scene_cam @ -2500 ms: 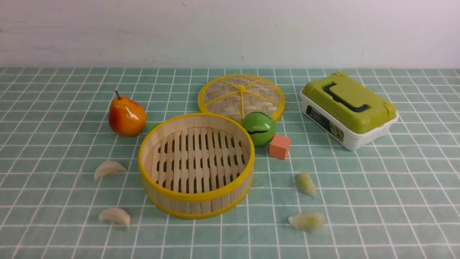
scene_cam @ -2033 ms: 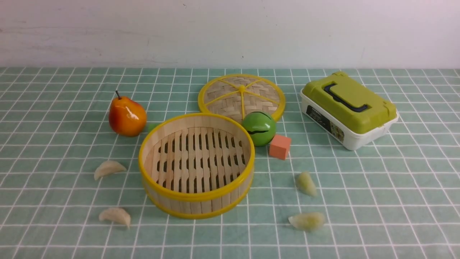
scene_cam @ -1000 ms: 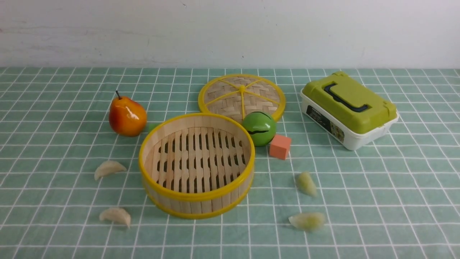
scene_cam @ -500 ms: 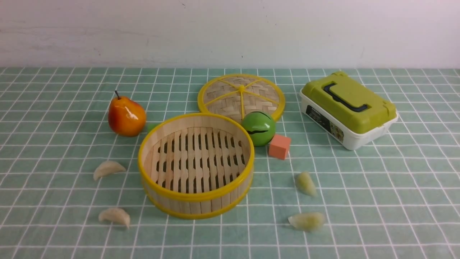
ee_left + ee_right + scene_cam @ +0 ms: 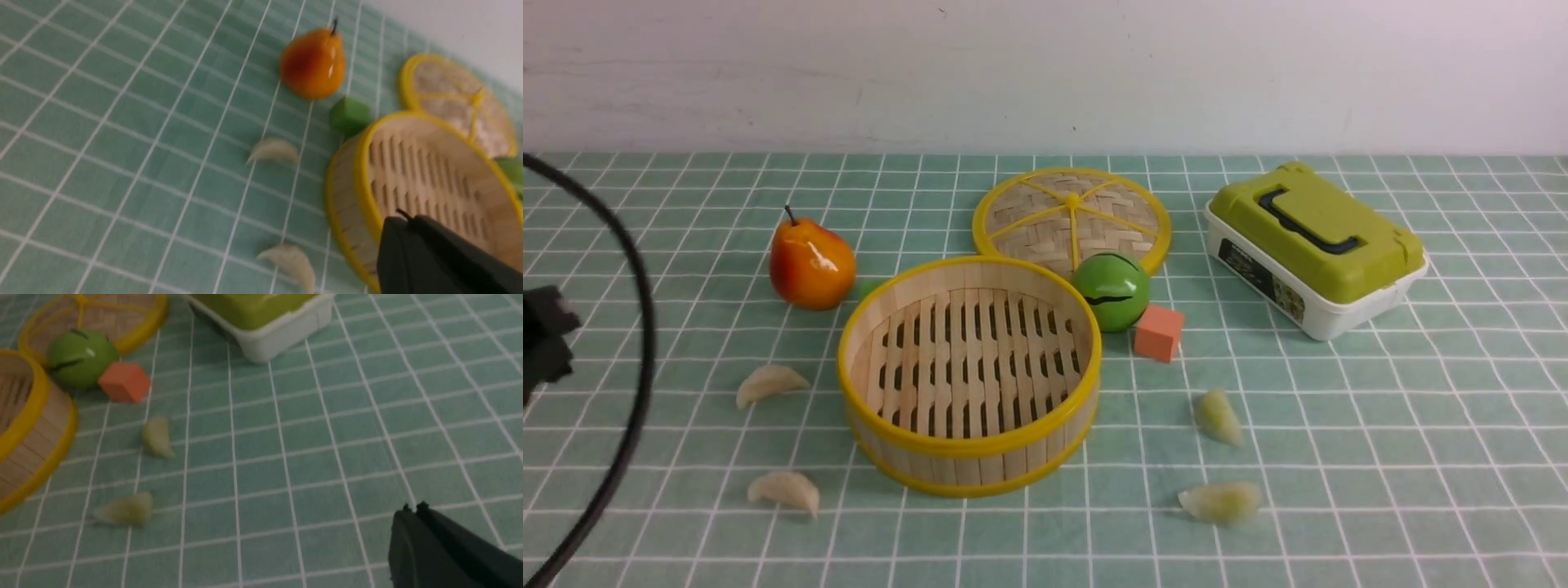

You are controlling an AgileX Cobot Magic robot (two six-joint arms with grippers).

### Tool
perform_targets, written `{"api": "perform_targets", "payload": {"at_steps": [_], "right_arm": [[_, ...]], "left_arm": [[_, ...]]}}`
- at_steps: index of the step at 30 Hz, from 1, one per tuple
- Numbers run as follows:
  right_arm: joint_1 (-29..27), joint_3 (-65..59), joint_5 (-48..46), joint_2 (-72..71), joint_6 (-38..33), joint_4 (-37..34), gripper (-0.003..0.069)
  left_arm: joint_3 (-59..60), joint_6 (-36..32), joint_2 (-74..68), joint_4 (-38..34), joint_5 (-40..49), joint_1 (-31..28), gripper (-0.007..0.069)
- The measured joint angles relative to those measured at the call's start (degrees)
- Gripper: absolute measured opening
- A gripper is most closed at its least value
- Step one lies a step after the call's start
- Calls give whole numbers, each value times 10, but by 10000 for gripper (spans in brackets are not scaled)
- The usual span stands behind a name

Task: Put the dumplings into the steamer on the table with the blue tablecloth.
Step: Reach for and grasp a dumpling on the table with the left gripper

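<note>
Jaws pressed together on left gripper (image 5: 403, 218), right gripper (image 5: 412, 508); dumplings (image 5: 273, 150) well apart.

The steamer (image 5: 969, 457) stands open-topped in the middle of the surface (image 5: 1380, 457), reachable from above and from the near side. Behind it crowd a pear (image 5: 811, 263), a green block (image 5: 349, 115), the woven lid (image 5: 1045, 212), a green ball (image 5: 1112, 291) just beside its rim and an orange cube (image 5: 1158, 332). A lidded box (image 5: 1311, 245) fills the far right. Bare surface rings the whitish dumplings (image 5: 770, 382) on the left and the greenish dumplings (image 5: 1218, 416) on the right. A black cable (image 5: 647, 359) arcs across the left edge.
</note>
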State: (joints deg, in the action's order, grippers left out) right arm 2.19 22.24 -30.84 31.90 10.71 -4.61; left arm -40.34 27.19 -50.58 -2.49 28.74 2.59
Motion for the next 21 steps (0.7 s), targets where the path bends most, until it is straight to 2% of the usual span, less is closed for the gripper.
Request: {"api": "perform_targets", "payload": {"at_steps": [1,2,3,5,6,8,10,12,16,18,21], "right_arm": [[0,2,-6,0,-10,-5,-19],[0,9,-36,17,-62,-35,-19],[0,18,-74,42,-149,-82,-19],[1,19,-89,60,-237,-160,-19],[1,19,-89,62,-245,-168,-19],[3,19,-77,70,-346,-251,-18],[3,19,-65,70,-389,-284,-15],[3,21,-59,70,-415,-307,-13],[9,21,-60,70,-435,-323,-10],[16,21,-57,70,-436,-324,-9],[29,21,-53,70,-437,-324,-8]], "left_arm": [[-5,0,0,-2,0,0,-14],[-30,-21,-31,-11,34,0,-14],[-77,-50,-86,-21,89,0,-14],[-131,-78,-157,-27,146,0,-14],[-142,-84,-164,-27,151,0,-14],[-204,-124,-257,-30,190,0,4],[-241,-147,-310,-33,204,0,38],[-288,-176,-365,-39,209,0,93],[-393,-259,-476,-47,214,0,298],[-425,-293,-506,-43,220,0,357],[-478,-386,-571,-34,235,0,446]]}}
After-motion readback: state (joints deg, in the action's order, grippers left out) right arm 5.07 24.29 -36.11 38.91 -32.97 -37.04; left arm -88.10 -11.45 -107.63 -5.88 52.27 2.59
